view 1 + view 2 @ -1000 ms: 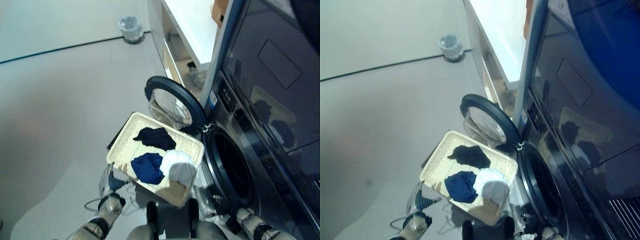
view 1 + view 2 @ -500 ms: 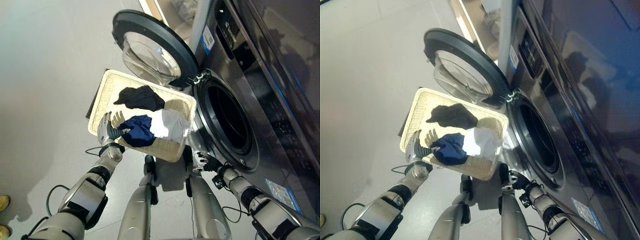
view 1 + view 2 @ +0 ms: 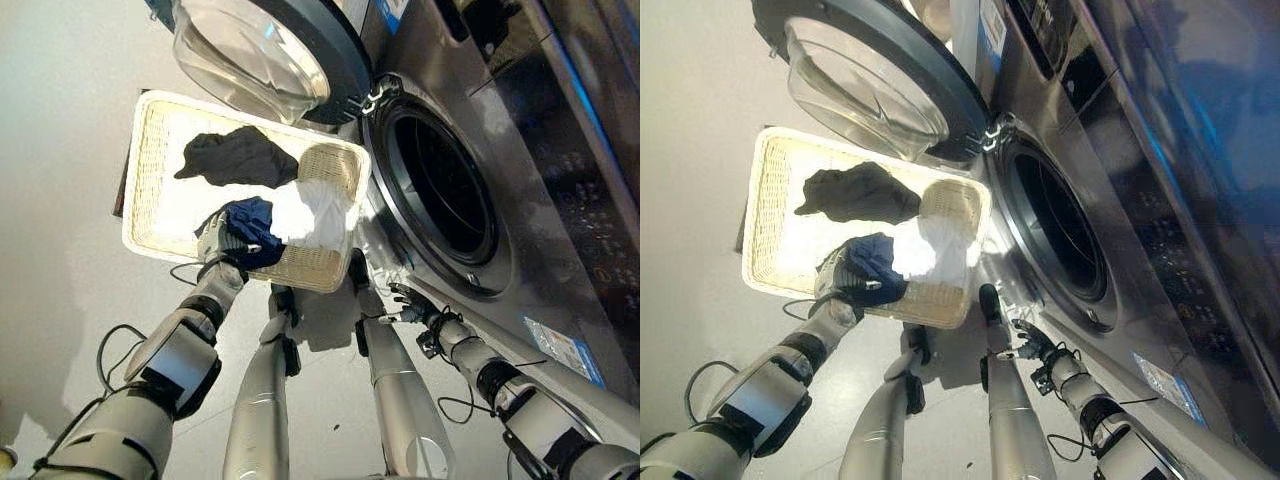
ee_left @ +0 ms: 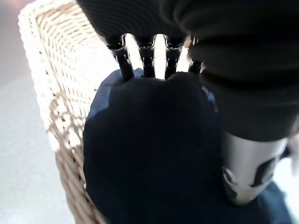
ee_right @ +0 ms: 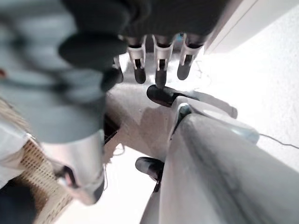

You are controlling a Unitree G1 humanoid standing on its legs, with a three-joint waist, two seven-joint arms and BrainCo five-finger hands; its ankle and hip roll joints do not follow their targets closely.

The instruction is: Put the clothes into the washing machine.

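Observation:
A cream wicker basket [image 3: 140,170] stands on the floor before the washing machine's open drum [image 3: 440,190]. In it lie a black garment [image 3: 235,158], a white garment [image 3: 312,208] and a navy garment [image 3: 250,222]. My left hand [image 3: 216,243] reaches over the basket's near rim and is open on the navy garment [image 4: 149,149]; its fingers [image 4: 125,70] dig into the bunched cloth and the thumb lies over it. My right hand [image 3: 408,300] hangs low by the machine's front, below the drum, with relaxed fingers [image 5: 159,74] holding nothing.
The round glass door [image 3: 270,60] is swung wide open, to the left of the drum and over the basket's far side. The machine's grey front [image 3: 560,250] takes up the right. Pale bare floor [image 3: 50,300] lies left of the basket.
The camera has tilted down and closer. My left hand went from the basket's near rim beside the navy garment onto it and is still open. The right hand stays low by the machine.

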